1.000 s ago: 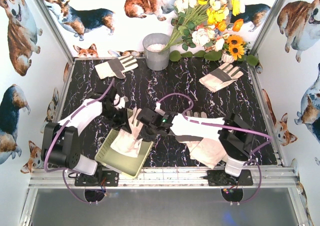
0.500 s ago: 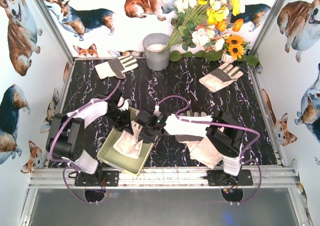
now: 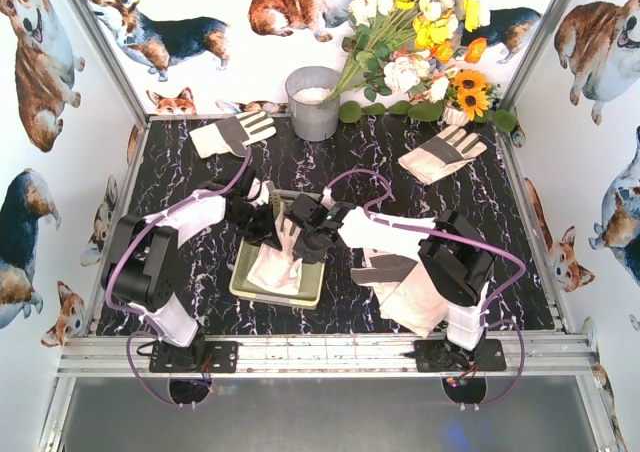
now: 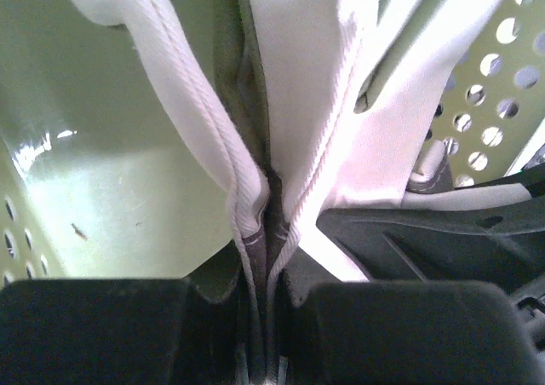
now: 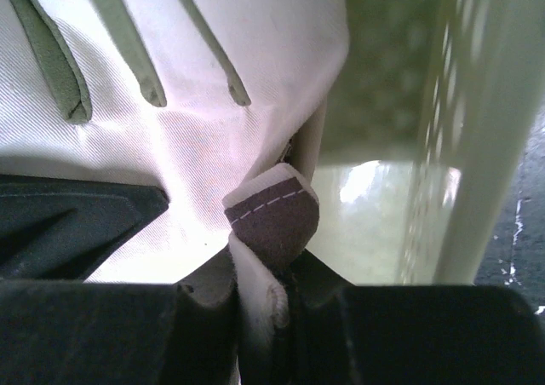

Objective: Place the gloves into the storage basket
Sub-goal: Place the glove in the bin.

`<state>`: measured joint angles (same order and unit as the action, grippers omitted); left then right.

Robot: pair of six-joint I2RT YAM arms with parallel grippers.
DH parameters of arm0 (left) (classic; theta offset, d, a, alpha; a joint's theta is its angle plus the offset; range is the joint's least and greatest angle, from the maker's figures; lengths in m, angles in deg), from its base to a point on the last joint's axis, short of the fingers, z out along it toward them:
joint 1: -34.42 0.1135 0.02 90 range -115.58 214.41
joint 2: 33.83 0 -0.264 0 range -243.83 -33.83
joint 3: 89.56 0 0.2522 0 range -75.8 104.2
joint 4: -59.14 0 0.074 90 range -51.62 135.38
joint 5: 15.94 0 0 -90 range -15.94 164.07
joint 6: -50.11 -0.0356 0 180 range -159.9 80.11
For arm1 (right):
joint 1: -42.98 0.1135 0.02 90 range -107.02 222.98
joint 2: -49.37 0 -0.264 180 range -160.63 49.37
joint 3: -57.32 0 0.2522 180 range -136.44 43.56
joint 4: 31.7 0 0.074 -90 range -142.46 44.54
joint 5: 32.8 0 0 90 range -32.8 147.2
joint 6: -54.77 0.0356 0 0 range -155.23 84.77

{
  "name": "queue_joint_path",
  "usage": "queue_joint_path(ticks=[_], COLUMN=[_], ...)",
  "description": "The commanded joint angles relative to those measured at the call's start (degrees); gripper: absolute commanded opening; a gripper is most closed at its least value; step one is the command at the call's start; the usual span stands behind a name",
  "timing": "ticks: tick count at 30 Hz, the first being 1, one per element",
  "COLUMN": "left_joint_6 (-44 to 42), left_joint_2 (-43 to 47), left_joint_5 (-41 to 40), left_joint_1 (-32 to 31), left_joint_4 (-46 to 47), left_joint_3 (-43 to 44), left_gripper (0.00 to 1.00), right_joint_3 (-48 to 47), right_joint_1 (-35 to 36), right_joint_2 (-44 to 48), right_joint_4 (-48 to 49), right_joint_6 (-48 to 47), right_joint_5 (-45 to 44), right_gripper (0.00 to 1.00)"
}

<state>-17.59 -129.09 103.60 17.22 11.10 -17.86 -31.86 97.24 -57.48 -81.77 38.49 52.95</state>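
The storage basket (image 3: pixel 312 294), pale yellow-green with perforated walls, lies on the marble table between the arms. A cream glove (image 3: pixel 272 270) lies inside it. My left gripper (image 3: pixel 266 228) is shut on a seamed fold of this glove (image 4: pixel 255 121), with the basket floor (image 4: pixel 102 172) behind. My right gripper (image 3: pixel 301 248) is shut on the same glove's grey-patched thumb (image 5: pixel 274 219), next to the basket wall (image 5: pixel 477 146). Another glove (image 3: pixel 232 132) lies at the back left and one (image 3: pixel 442 152) at the back right. A third glove (image 3: pixel 412 297) lies under my right arm.
A grey metal bucket (image 3: pixel 313 102) stands at the back centre, with a bunch of flowers (image 3: pixel 420 42) to its right. Metal frame posts and printed walls close in the table on three sides. The rail (image 3: pixel 320 357) runs along the near edge.
The basket with its glove has moved back and to the right from the front-left, and lies flatter. Both grippers travelled with it, still shut on the glove.
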Motion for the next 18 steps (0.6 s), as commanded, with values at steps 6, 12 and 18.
queue_joint_path(ticks=[6, 12, 18], left_joint_6=[-0.9, -3.0, -3.7], left_joint_2=[5.7, 5.3, 7.4], left_joint_5=[-9.9, -11.0, -10.6], left_joint_1=[0.9, 0.9, 0.9], left_joint_4=[0.7, -1.3, -4.2], left_joint_3=[-3.5, 0.5, 5.3], left_gripper=[0.0, 0.24, 0.46], right_joint_3=[-4.0, -5.5, -5.7], right_joint_1=[4.8, 4.8, 4.6], right_joint_2=[-1.6, -4.0, -5.3], right_joint_4=[-10.1, -10.6, -6.4], right_joint_6=[-1.0, -4.2, -9.3], right_joint_5=[-3.4, -6.3, -5.3], right_gripper=[0.0, 0.0, 0.0])
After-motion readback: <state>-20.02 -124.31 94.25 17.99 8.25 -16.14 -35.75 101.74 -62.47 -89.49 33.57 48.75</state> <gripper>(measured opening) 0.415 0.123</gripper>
